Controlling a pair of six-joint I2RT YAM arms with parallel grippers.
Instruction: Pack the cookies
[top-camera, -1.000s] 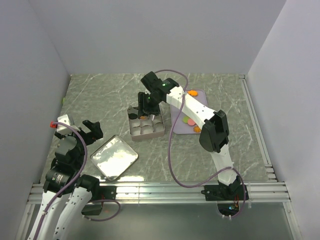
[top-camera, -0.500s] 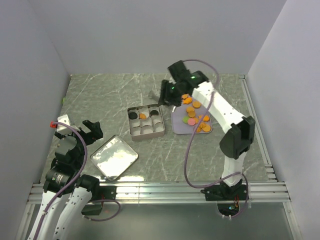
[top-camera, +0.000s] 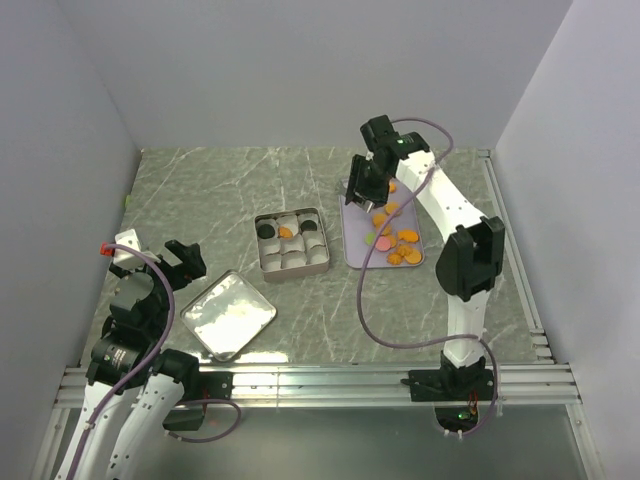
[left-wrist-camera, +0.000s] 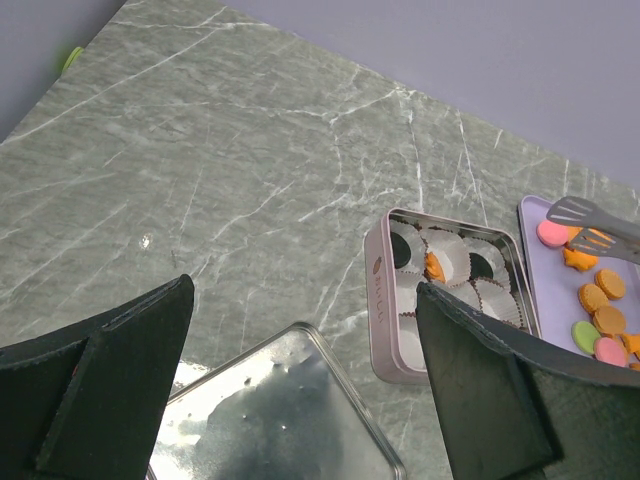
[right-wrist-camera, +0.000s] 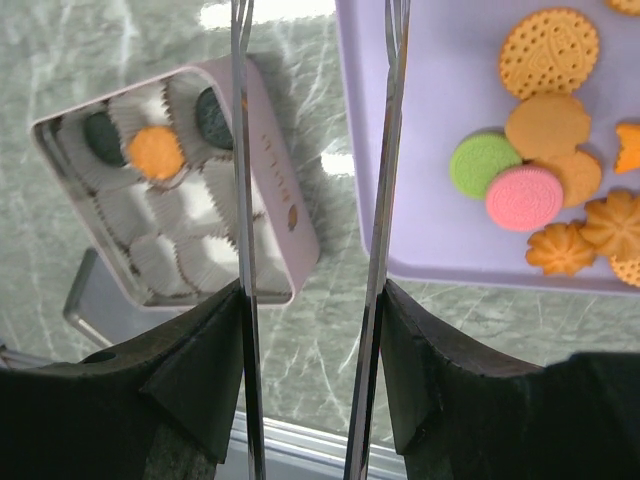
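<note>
My right gripper (top-camera: 358, 195) hangs over the far left end of the lavender tray (right-wrist-camera: 420, 130), its long metal jaws parted with nothing between them. Most of the cookies (right-wrist-camera: 545, 125) lie on that tray, right of the desk's middle toward the far edge. Just beside it, the compartment tin (right-wrist-camera: 282, 205) holds one orange cookie (right-wrist-camera: 157, 150) and two black ones. My left gripper (left-wrist-camera: 290, 400) is at the near left corner, jaws wide and empty.
</note>
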